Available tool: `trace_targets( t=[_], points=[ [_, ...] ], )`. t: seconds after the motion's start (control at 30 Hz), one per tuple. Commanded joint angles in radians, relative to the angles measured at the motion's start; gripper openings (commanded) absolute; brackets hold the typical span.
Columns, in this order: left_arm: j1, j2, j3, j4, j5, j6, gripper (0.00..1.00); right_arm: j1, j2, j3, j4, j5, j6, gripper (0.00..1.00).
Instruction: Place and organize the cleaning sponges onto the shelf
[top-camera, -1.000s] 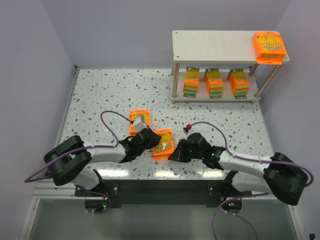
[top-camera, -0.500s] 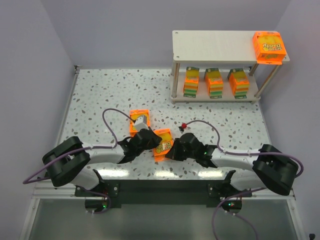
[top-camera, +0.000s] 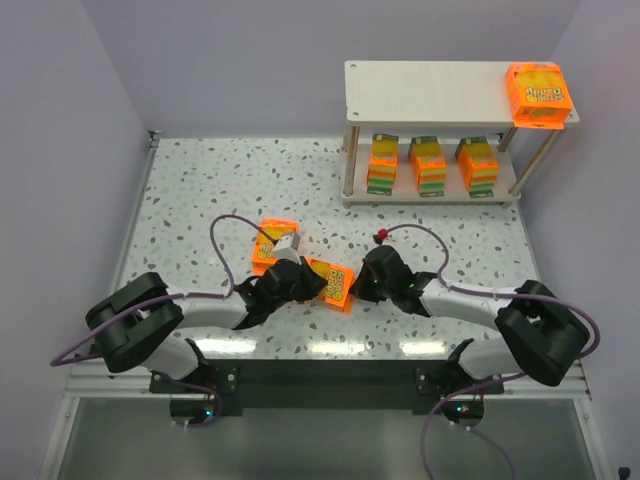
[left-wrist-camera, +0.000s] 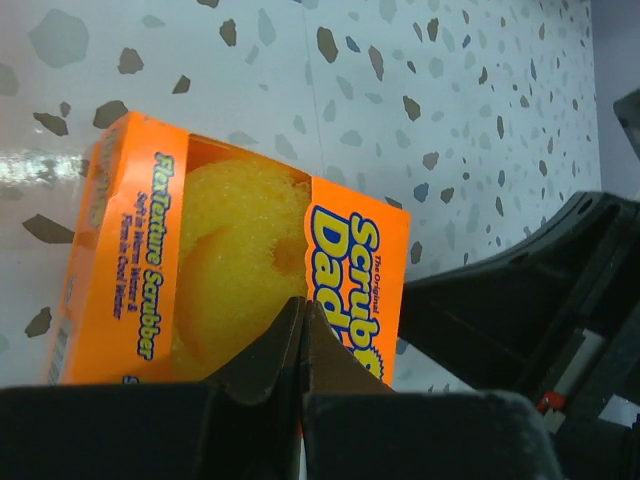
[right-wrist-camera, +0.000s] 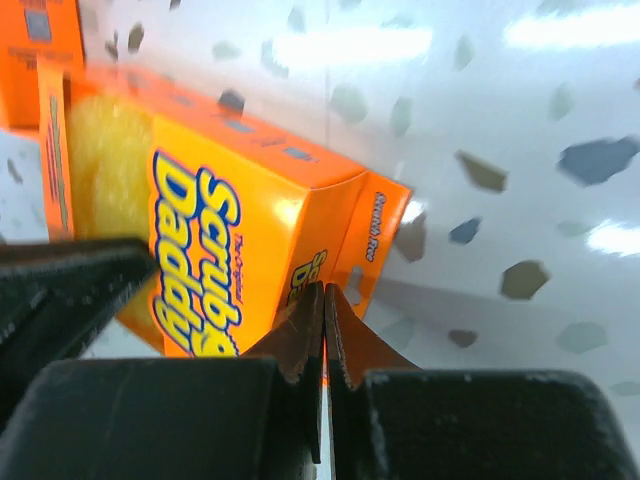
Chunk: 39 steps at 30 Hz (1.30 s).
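Flanking a sponge pack (left-wrist-camera: 240, 260) on speckled tabletop (top-camera: 200, 190), left claw (left-wrist-camera: 303, 310), right claw (right-wrist-camera: 322, 300) both closed, lilac walls (top-camera: 220, 60)

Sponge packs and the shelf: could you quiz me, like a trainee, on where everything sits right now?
1. How many sponge packs stand on the shelf's lower board?
2. True or false: the top board's lone pack sits at its left end.
3. Packs lying on the table number: A one, B two, C four.
Key: 1 three; 2 false, it sits at the right end; 3 B.
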Motion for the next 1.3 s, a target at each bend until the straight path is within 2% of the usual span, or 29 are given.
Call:
trace_targets(
  t=[0.0, 0.13, 0.17, 0.2, 0.27, 0.3, 0.43, 0.6, 0.77, 0.97, 1.07, 1.17, 1.2, 1.27],
  points=[
    [-0.021, 0.050, -0.023, -0.034, 0.149, 0.061, 0.00, -0.040, -0.006, 0.078, 0.015, 0.073, -0.071, 0.00],
    [-0.023, 0.050, -0.029, -0.023, 0.166, 0.065, 0.00, -0.050, -0.012, 0.103, -0.022, 0.044, -0.093, 0.00],
    [-0.021, 0.030, -0.030, -0.025, 0.163, 0.068, 0.00, -0.050, -0.021, 0.102, -0.029, 0.041, -0.093, 0.03],
    [-0.021, 0.018, -0.030, -0.034, 0.160, 0.074, 0.00, -0.048, -0.035, 0.095, -0.039, 0.037, -0.090, 0.14],
    [-0.023, -0.025, -0.024, -0.055, 0.137, 0.085, 0.00, -0.048, -0.075, 0.089, -0.080, 0.041, -0.092, 0.24],
    [-0.021, -0.042, -0.018, -0.086, 0.126, 0.097, 0.00, -0.050, -0.090, 0.088, -0.094, 0.047, -0.092, 0.32],
    [-0.023, -0.113, 0.026, -0.176, 0.071, 0.143, 0.00, -0.050, -0.133, 0.086, -0.154, 0.064, -0.125, 0.48],
    [-0.021, -0.182, 0.062, -0.274, 0.030, 0.196, 0.00, -0.051, -0.135, 0.092, -0.116, 0.018, -0.202, 0.55],
    [-0.021, -0.196, 0.071, -0.327, -0.015, 0.222, 0.00, -0.054, -0.050, 0.128, -0.079, -0.063, -0.257, 0.56],
    [-0.021, -0.145, 0.066, -0.345, -0.013, 0.260, 0.00, -0.076, 0.039, 0.114, 0.046, -0.219, -0.262, 0.53],
    [-0.020, -0.099, 0.065, -0.322, 0.025, 0.271, 0.00, -0.085, 0.077, 0.114, 0.076, -0.273, -0.254, 0.45],
    [-0.023, -0.062, 0.060, -0.281, 0.074, 0.275, 0.00, -0.096, 0.091, 0.100, 0.102, -0.305, -0.242, 0.26],
    [-0.020, -0.055, 0.060, -0.273, 0.082, 0.274, 0.00, -0.105, 0.091, 0.092, 0.107, -0.313, -0.239, 0.15],
    [-0.021, -0.050, 0.066, -0.272, 0.088, 0.274, 0.00, -0.113, 0.071, 0.083, 0.099, -0.325, -0.234, 0.04]
  ],
)
